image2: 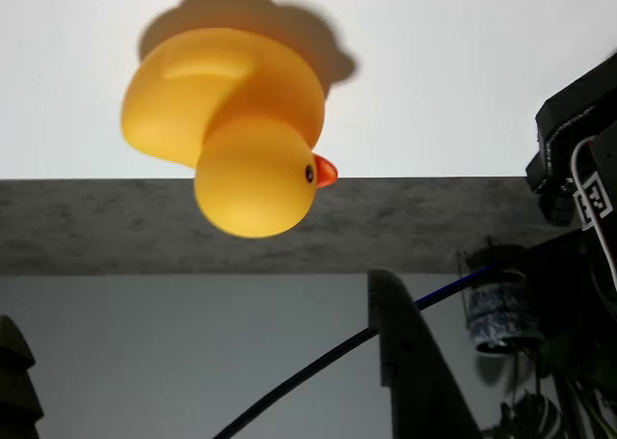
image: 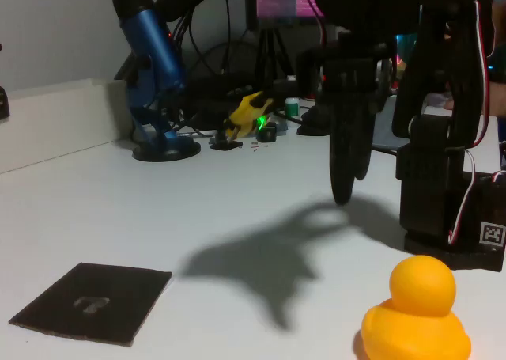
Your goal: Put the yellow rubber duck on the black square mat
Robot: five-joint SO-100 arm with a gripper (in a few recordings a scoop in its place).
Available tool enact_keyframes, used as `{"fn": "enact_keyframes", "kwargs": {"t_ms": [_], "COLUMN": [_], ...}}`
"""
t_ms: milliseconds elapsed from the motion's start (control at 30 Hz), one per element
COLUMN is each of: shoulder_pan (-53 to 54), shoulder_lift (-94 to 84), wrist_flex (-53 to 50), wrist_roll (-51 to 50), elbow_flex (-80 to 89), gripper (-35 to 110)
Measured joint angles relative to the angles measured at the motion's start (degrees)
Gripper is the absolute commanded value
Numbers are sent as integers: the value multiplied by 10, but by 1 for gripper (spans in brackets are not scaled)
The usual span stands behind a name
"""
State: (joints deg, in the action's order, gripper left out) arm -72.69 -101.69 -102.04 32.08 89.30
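Observation:
The yellow rubber duck (image: 419, 312) sits on the white table at the front right, its back to the camera. In the wrist view, which is upside down, the duck (image2: 231, 121) lies ahead of the fingers with its orange beak pointing right. The black square mat (image: 91, 303) lies flat at the front left with a pale mark at its centre, far from the duck. My gripper (image: 344, 187) hangs above the table behind the duck and touches nothing. In the wrist view the gripper (image2: 193, 299) is open, with one dark finger (image2: 410, 362) and the other finger (image2: 12, 381) wide apart.
A blue microphone (image: 154, 67) on a round stand is at the back left, with cables and a yellow gadget (image: 245, 111) beside it. The arm's black base (image: 443, 194) stands right of the gripper. A low white ledge (image: 55, 123) runs along the left.

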Motion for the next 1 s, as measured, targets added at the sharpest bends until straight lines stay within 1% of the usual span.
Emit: {"fn": "enact_keyframes", "kwargs": {"t_ms": [300,467,667,1000], "shoulder_pan": [-1,-19,-102,-111], "shoulder_lift": [126,127,132,134], "wrist_flex": [0,0,-1,-1], "wrist_roll": [0,0,0,0], "elbow_flex": [-3,-4,-2,-2], "gripper": [40,40,40,40]}}
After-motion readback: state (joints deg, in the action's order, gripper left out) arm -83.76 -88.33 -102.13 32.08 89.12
